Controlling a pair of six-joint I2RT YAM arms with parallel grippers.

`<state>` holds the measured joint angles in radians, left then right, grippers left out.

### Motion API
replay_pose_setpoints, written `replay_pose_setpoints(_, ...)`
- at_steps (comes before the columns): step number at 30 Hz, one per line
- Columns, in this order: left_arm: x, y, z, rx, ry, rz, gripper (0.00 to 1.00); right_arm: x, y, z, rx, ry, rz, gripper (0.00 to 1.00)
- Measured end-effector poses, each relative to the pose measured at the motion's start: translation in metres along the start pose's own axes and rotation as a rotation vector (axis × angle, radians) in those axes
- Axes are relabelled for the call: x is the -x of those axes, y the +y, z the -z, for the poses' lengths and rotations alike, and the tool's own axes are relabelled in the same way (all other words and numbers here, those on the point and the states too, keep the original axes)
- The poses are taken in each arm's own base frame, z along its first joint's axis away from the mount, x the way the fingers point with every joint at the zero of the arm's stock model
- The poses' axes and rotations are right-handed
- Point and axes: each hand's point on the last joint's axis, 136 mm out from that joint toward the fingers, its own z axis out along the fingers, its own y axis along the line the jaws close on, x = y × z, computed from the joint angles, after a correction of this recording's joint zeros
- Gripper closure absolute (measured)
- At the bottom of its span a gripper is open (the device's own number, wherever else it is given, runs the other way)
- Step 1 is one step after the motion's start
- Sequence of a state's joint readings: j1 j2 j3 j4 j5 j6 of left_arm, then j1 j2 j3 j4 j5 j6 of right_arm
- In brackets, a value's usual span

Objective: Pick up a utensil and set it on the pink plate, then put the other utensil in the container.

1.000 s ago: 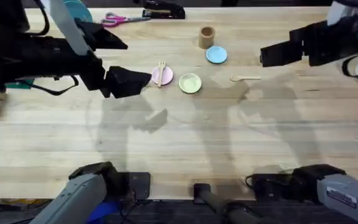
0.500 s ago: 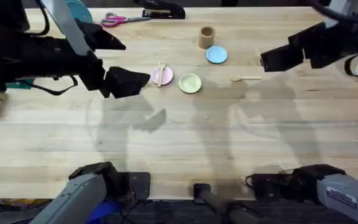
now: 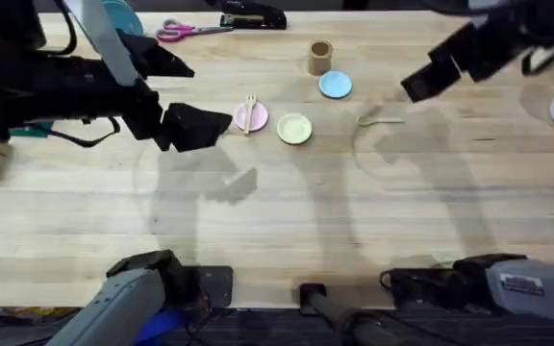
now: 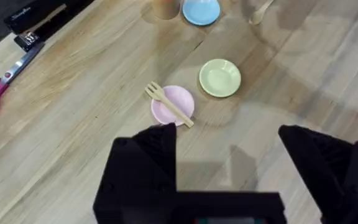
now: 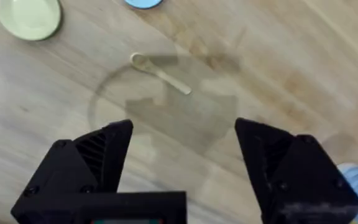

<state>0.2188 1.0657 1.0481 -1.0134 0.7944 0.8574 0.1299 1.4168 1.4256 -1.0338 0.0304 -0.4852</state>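
Wooden fork (image 4: 169, 105) lies flat across pink plate (image 4: 177, 100), tines past rim, handle end on table. Wooden spoon (image 5: 159, 72) flat on tabletop, w/ nothing touching it. Brown cup (image 3: 320, 57) upright, just beyond blue plate.

Pale matt wooden fork (image 4: 169, 106) and spoon (image 5: 159, 71); smooth pink plate (image 4: 174, 104) — grained wood table (image 3: 287, 207)

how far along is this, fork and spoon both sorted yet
About halfway. The fork already lies across the pink plate, and the open left gripper holds nothing. In hand: the open right gripper hangs above the spoon, which lies on the bare table. Left: grasping the spoon and putting it in the cup.
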Motion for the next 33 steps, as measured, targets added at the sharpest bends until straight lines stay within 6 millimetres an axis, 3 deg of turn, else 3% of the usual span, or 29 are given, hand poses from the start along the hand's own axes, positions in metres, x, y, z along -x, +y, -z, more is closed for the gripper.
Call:
replay_pose_setpoints(11,0.000,0.000,0.000,0.001,0.002,0.000,0.005,0.034,-0.027,-0.051,-0.006,0.074,0.116,0.006)
replay_pose_setpoints(13,0.000,0.000,0.000,0.001,0.002,0.000,0.005,0.035,-0.023,-0.059,0.019,0.081,0.130,0.007)
replay_pose_setpoints(14,0.000,0.000,0.000,0.001,0.002,0.000,0.005,0.031,-0.016,-0.077,0.077,0.105,0.275,0.006)
replay_pose_setpoints(24,0.000,0.000,0.000,0.001,0.002,0.000,0.005,0.033,0.004,-0.097,0.216,0.060,0.589,0.019)
replay_pose_setpoints(33,0.000,0.000,0.000,0.001,0.002,0.001,0.006,0.006,0.021,-0.103,0.360,0.113,0.826,0.009)
